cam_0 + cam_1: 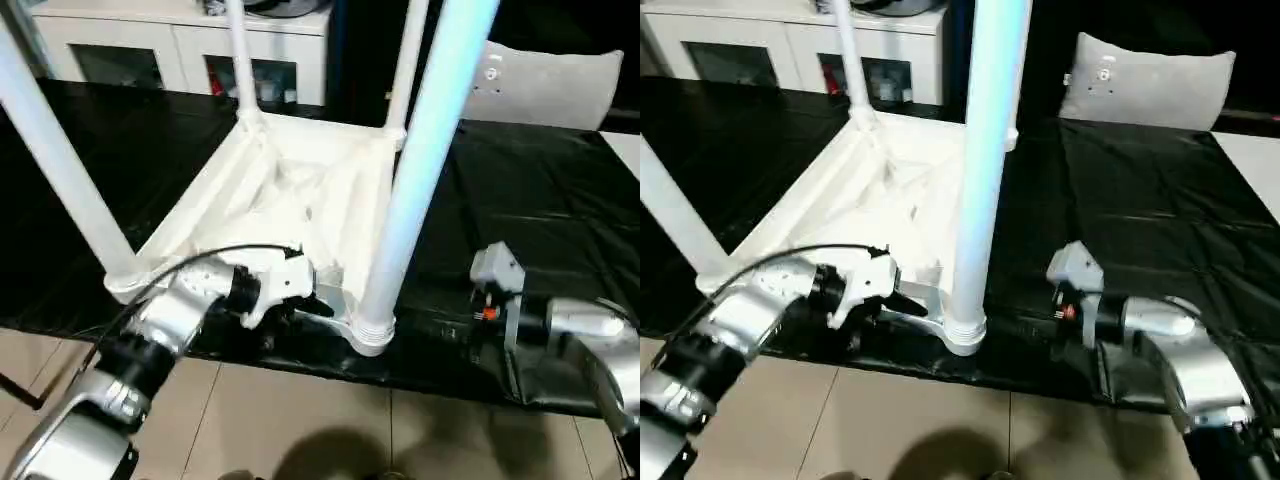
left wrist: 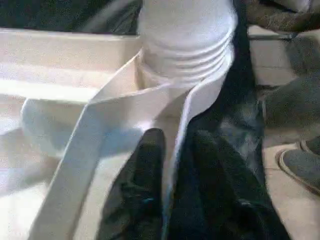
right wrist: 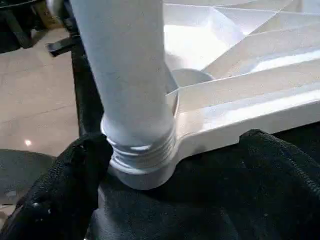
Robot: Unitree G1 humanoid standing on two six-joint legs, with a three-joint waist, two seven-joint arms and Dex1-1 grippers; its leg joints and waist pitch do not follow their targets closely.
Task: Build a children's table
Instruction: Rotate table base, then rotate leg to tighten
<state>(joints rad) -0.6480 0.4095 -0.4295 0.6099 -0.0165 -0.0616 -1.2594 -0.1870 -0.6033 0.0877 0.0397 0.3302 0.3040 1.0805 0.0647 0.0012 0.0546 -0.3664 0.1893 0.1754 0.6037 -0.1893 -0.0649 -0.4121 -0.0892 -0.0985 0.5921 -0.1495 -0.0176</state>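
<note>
Tabletop (image 1: 270, 200) laid upside down on black sheet (image 1: 540, 200), ribbed underside up, so corner sockets face upward for leg insertion. Four legs standing in the sockets: two far legs near 12 o'clock, one at 9 o'clock, near leg (image 1: 420, 170) at roughly 5 o'clock of the tabletop centre, close to the table edge nearest the robot. Threads at the near leg base (image 2: 187, 55) visible above the socket rim, suggesting incomplete seating.

Left gripper (image 1: 300, 295) positioned at the tabletop's near rim, just at 9 o'clock of the near leg base. Fingers (image 2: 145, 165) straddling the thin rim wall, one each side, nearly closed on it; firm clamping not confirmed. Probable purpose: restraining the tabletop against rotation.

Right gripper (image 3: 170, 165) at 3 o'clock of the near leg, spread wide, holding nothing, one finger (image 3: 75, 170) just beside the threaded base, other finger beside the rim. Probable purpose: ready to grasp and turn the leg.

White cabinet (image 1: 170, 45) beyond the table at 11 o'clock, not involved.
</note>
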